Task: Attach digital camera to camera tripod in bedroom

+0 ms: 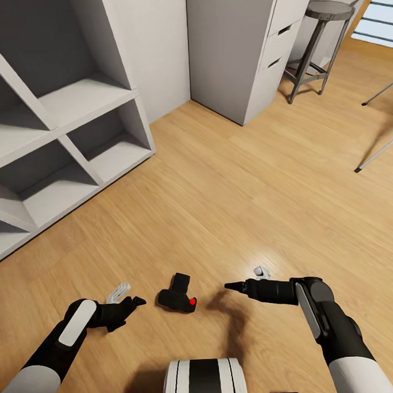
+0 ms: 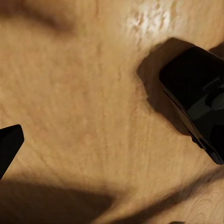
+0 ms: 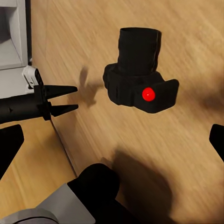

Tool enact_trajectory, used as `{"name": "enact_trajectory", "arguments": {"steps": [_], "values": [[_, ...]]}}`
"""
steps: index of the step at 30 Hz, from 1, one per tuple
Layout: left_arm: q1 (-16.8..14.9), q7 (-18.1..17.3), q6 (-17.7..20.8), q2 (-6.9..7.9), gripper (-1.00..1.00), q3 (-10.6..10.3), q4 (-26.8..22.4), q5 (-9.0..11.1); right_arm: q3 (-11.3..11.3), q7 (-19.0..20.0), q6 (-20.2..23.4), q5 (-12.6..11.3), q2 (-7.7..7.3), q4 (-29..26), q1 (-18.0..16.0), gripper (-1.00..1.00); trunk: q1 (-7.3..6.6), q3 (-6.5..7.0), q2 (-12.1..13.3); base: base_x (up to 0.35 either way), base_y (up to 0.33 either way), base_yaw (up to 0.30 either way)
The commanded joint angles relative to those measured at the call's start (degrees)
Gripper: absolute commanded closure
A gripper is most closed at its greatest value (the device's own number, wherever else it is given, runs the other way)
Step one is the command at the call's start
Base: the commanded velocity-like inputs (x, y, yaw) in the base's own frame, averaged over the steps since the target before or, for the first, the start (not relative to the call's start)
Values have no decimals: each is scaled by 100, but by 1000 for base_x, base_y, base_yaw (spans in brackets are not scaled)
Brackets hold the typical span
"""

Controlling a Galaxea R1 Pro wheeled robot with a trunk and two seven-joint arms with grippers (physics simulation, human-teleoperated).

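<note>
The digital camera (image 1: 178, 297) lies on the wood plank floor just ahead of my base, black, with its red button (image 1: 192, 302) showing. My left gripper (image 1: 138, 302) is low beside it on the left, a short gap away, fingers apart. My right gripper (image 1: 230, 286) hovers to its right, open and empty. In the right wrist view the camera (image 3: 137, 79) sits ahead between my spread fingertips (image 3: 9, 144), with the left gripper (image 3: 74, 98) across from it. The left wrist view shows the camera's body (image 2: 196, 98) near one finger (image 2: 9, 144). Two silver legs of the camera tripod (image 1: 377, 152) reach in at the right edge.
A white open shelf unit (image 1: 73, 127) stands at the left. A grey drawer cabinet (image 1: 241, 51) is at the back, with a round grey stool (image 1: 321, 36) beside it and a window (image 1: 377, 17) in the far right corner. My base (image 1: 204, 380) shows at the bottom.
</note>
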Motion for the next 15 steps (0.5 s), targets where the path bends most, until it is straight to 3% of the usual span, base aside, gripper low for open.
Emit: {"name": "enact_trajectory", "arguments": {"steps": [1,15], "values": [[-2,53,2,6,-100,-18,-7,60,-4,-17,47,-41,0,0,-2,-100,-1,-3,-1,0,0,0],[-2,53,10,6,-100,-18,-7,60,-6,-14,47,-26,0,10,-2,-100,-1,-3,-1,0,0,0]]}}
